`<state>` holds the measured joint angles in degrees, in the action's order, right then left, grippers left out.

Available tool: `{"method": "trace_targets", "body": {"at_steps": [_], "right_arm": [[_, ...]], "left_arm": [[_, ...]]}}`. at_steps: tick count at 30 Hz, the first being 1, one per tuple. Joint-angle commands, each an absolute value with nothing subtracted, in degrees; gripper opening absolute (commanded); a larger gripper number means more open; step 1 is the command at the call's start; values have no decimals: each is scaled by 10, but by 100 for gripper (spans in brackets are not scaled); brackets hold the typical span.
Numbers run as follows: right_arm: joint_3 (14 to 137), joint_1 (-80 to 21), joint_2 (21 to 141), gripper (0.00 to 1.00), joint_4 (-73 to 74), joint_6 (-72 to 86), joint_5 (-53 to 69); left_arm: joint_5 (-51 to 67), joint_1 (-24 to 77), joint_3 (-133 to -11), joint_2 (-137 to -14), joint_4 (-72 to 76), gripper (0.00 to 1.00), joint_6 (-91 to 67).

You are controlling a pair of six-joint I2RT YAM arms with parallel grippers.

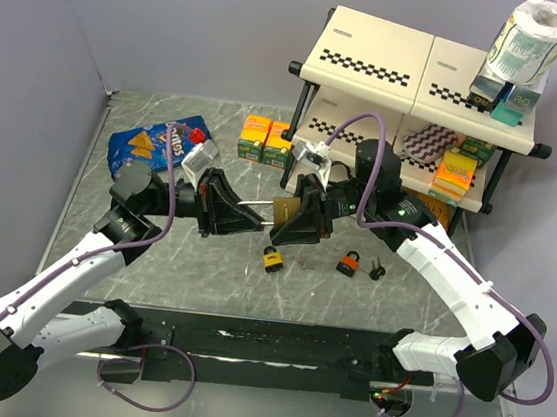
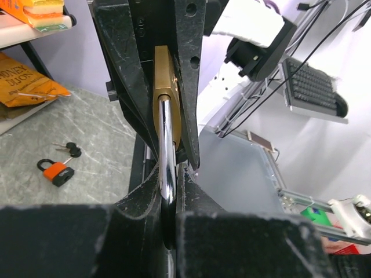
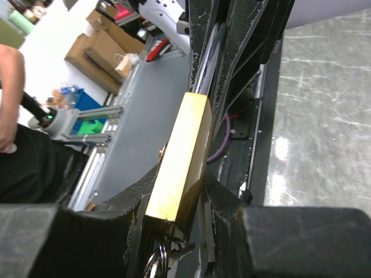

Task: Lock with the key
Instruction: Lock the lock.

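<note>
The clearest wording we can read is on the orange-brown snack bag (image 2: 26, 87) at the left edge of the left wrist view. There we make out "ONEY" above "DIJON" in dark capitals, with the start of the upper word cut off by the edge. In the top view we see print on the blue chip bag (image 1: 144, 148), the orange and yellow boxes (image 1: 264, 139) and the teal carton (image 1: 514, 103), but most of it is too small for us to read.

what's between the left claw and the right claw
A brass padlock bridges the gap: the left claw pinches its steel shackle, the right claw clamps its body. The top external view shows it; both wrist views confirm.
</note>
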<state>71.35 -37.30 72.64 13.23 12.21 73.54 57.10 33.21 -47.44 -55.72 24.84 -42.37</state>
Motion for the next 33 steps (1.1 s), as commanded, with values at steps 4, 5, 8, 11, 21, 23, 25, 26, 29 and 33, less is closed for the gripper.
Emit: {"method": "trace_targets", "body": {"at_steps": [4, 5, 8, 11, 21, 23, 25, 26, 29, 33], "right_arm": [[750, -492, 802, 0, 116, 55, 637], [750, -491, 803, 0, 121, 55, 630], [748, -483, 806, 0, 105, 63, 635], [739, -474, 798, 0, 96, 70, 641], [709, -453, 761, 0, 98, 58, 666], [698, -436, 755, 0, 98, 63, 668], [693, -421, 744, 0, 107, 58, 671], [690, -416, 740, 0, 110, 55, 671], [685, -401, 722, 0, 125, 48, 671], [677, -382, 709, 0, 129, 51, 672]], "left_arm": [[525, 429, -486, -619, 232, 1, -330], [526, 428, -486, -620, 227, 1, -326], [530, 428, -487, -620, 208, 1, -304], [537, 425, -483, -613, 199, 1, -295], [568, 406, -468, -594, 211, 1, -308], [570, 403, -469, -584, 199, 1, -301], [572, 399, -469, -570, 178, 1, -283], [573, 395, -469, -566, 170, 1, -273], [577, 383, -465, -550, 156, 1, -270], [587, 363, -461, -537, 155, 1, -278]]}}
